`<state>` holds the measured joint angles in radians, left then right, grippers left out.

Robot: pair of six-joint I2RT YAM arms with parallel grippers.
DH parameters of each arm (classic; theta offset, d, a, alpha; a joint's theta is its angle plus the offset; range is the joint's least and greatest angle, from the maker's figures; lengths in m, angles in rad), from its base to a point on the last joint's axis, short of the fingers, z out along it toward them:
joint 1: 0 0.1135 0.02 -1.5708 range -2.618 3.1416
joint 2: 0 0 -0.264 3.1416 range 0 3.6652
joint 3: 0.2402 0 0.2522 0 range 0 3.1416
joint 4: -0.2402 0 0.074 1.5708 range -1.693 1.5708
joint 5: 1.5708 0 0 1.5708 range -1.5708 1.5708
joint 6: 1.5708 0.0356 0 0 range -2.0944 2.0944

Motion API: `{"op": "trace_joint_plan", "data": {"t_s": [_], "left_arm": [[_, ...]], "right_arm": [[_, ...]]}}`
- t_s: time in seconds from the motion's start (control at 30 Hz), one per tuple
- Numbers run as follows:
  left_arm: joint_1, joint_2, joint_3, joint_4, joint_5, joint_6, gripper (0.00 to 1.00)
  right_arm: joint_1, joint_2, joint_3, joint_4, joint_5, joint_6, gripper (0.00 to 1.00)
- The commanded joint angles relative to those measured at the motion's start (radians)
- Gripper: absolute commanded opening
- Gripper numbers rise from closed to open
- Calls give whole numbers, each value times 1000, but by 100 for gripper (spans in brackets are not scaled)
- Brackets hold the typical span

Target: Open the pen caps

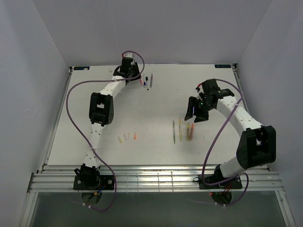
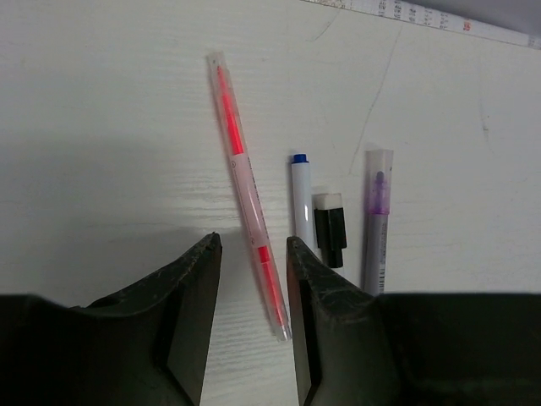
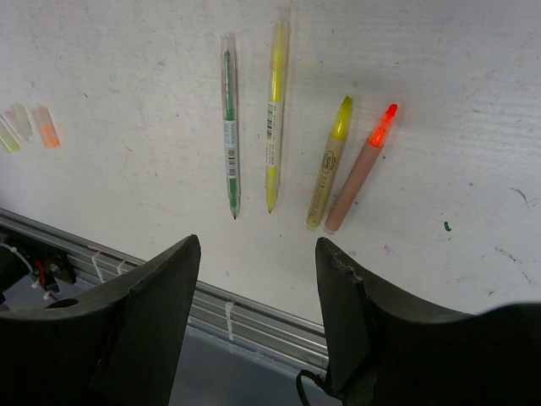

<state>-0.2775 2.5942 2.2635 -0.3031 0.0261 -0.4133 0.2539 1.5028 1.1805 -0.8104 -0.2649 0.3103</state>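
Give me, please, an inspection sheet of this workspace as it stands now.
Surface: white table, faint scuffs and ink specks.
Job's things: four loose caps lie together left of the pen row; black cap lies beside the blue-tipped pen; yellow highlighter and orange highlighter lie uncapped; purple pen capped.
Clutter: nothing seen.
Grippers: left gripper open, fingers straddling the pink pen; right gripper open, above the pens, holding nothing.
Cables: purple cables loop along both arms.
Surroundings: plain walls; metal rails at the near edge.
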Motion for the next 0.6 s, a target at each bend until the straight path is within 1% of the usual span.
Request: {"op": "trace_joint_plan", "data": {"t_s": [0.0, 0.3, 0.57], "left_arm": [[-12, -20, 1, 48, -52, 41, 48], [-20, -3, -1, 52, -80, 53, 48], [-31, -2, -32, 39, -117, 79, 48]], "right_arm": [[1, -39, -16, 39, 7, 10, 63], [1, -67, -47, 53, 18, 13, 63], [1, -67, -45, 57, 23, 12, 63]]}}
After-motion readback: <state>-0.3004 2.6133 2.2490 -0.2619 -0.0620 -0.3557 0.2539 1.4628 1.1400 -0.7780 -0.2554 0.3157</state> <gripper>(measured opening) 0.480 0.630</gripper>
